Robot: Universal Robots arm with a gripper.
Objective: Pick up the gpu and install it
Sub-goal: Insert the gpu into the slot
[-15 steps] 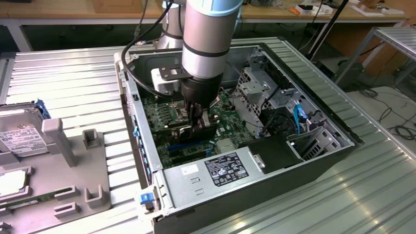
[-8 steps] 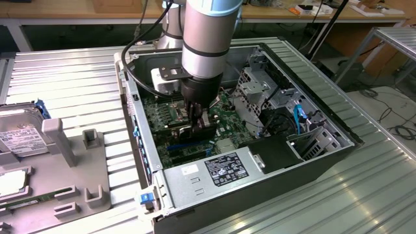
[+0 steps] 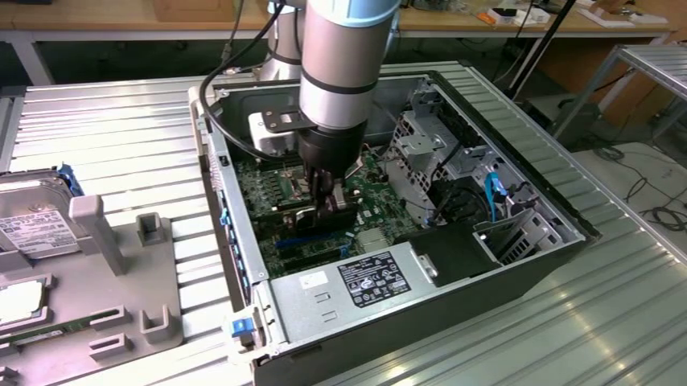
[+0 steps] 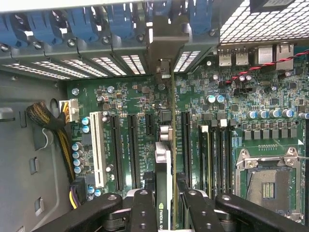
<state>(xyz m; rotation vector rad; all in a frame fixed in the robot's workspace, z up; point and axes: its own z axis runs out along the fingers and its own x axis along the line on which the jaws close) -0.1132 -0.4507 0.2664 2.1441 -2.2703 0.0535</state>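
You have the gpu (image 4: 164, 186) in hand: the gripper (image 3: 327, 211) is clamped on the card's upper edge, a finger (image 4: 143, 212) on each face, and it holds the card edge-down inside the open computer case (image 3: 558, 211), low over the motherboard (image 4: 140, 96). So the pick-up is done and, as I judge it, you are in the installing step, with the card not yet seated. In the wrist view the card runs straight out from between the fingers toward the rear wall of the case, and its metal bracket (image 4: 161, 53) stands at the slotted expansion openings (image 4: 96, 65) there. Directly below the card's edge lie the long black expansion slots (image 4: 131, 145); I cannot tell for sure which slot it is lined up with, or whether the contacts already touch one. The next move, to my eye, calls for a straight, level descent with the card kept upright, so edge and bracket meet their places together. Watch what crowds you: to one side of the gripper a white slot (image 4: 98, 147) and a row of blue capacitors (image 4: 77, 152) beside a braided cable bundle (image 4: 48, 123); to the other side the memory slots (image 4: 217, 154) and the empty processor socket (image 4: 268, 181). In the exterior view the power supply (image 3: 359, 281) sits in front of the gripper, on the side nearest the camera.
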